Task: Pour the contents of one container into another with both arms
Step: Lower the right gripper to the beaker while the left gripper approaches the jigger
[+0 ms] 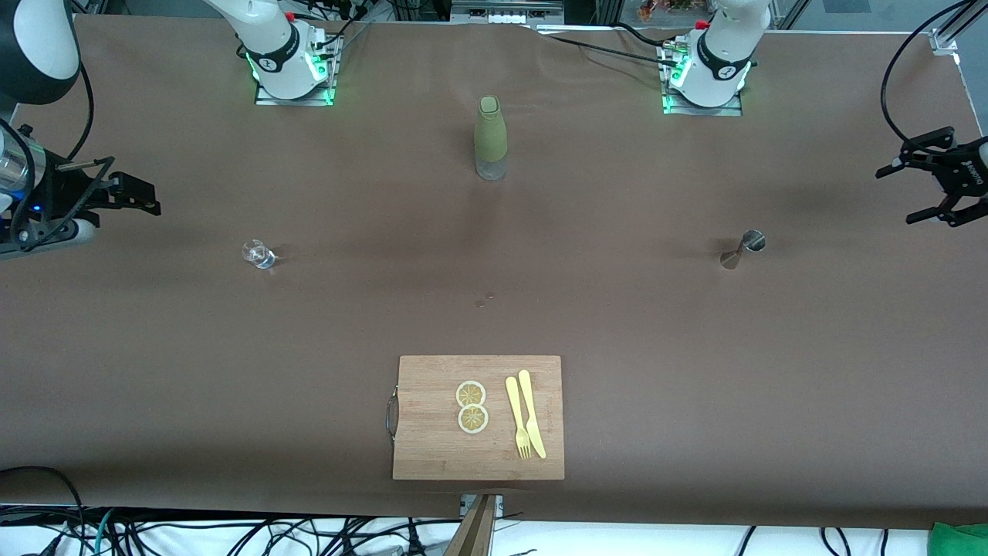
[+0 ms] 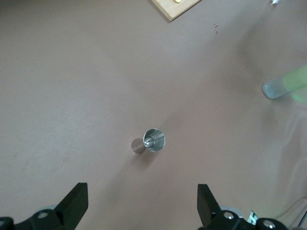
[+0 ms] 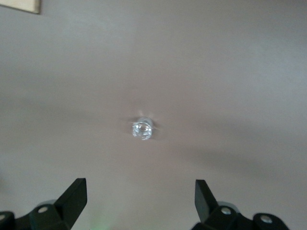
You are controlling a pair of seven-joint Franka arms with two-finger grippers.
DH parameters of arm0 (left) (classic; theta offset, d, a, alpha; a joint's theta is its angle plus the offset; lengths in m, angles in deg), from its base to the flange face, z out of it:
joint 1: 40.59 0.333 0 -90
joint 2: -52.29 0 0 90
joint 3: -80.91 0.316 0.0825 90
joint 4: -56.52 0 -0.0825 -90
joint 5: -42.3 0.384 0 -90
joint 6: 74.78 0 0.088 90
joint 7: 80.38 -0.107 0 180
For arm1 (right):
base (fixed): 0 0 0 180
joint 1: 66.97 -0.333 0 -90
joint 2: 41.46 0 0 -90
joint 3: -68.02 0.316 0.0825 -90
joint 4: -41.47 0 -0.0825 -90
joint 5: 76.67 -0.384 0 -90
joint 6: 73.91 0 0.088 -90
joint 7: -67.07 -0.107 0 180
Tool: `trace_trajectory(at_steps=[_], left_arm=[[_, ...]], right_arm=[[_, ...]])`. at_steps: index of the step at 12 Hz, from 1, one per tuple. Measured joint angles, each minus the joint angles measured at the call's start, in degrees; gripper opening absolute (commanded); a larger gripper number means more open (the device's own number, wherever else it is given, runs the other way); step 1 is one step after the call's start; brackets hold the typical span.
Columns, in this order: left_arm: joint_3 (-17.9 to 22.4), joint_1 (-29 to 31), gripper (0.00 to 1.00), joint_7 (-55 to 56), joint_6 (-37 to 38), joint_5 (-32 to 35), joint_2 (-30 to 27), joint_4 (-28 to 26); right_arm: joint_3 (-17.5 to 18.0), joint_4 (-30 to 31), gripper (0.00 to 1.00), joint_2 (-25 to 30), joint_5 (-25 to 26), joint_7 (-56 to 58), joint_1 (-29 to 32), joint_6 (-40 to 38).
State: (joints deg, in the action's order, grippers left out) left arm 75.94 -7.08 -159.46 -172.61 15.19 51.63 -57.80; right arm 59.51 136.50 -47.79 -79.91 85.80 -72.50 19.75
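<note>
A tiny clear glass [image 1: 258, 254] stands upright on the brown table toward the right arm's end; in the right wrist view the glass [image 3: 142, 129] lies below and ahead of my right gripper [image 3: 140, 186]. That right gripper [image 1: 143, 199] hangs open and empty over the table's edge. A small steel jigger [image 1: 745, 247] stands toward the left arm's end. Seen from the left wrist, the jigger [image 2: 151, 140] is below and ahead of my left gripper [image 2: 142, 191]. The left gripper [image 1: 895, 195] is open, holds nothing, and hovers over its end of the table.
A tall olive-green sleeved bottle [image 1: 490, 139] stands mid-table near the bases; the bottle [image 2: 285, 86] also shows from the left wrist. A wooden cutting board [image 1: 432, 432] with two lemon slices [image 1: 472, 405], a yellow fork [image 1: 516, 415] and knife [image 1: 532, 411] lies nearest the front camera.
</note>
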Motion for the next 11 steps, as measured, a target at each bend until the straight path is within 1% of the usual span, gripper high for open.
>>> trace_trajectory(at_steps=[1,2,4,6,8,11], left_arm=[[-0.01,0.33,1.0,-1.36,-0.54,-0.3,0.25,-0.84],[-0.02,0.72,1.0,-2.81,-0.99,-0.89,0.68,-1.69],[-0.01,1.84,1.0,-8.57,-2.06,-4.13,2.09,-3.8],[0.0,2.74,1.0,-14.91,-4.36,-6.45,4.18,-5.95],[0.0,3.64,1.0,-19.62,-5.57,-7.81,6.64,-6.95],[0.01,4.27,1.0,-27.03,-5.91,-10.73,10.73,-7.42]], right_arm=[[-0.12,0.15,1.0,-0.62,-2.19,3.98,0.71,0.08],[-0.39,0.29,1.0,-1.42,-5.07,10.23,2.11,0.14],[-1.22,0.5,1.0,-3.56,-11.44,24.0,6.16,0.14],[-1.66,0.95,1.0,-5.57,-18.66,37.31,10.65,0.05],[-1.76,1.88,1.0,-8.01,-26.58,50.69,14.66,-0.6],[-1.81,2.89,1.0,-14.92,-38.97,71.98,19.96,-3.96]])
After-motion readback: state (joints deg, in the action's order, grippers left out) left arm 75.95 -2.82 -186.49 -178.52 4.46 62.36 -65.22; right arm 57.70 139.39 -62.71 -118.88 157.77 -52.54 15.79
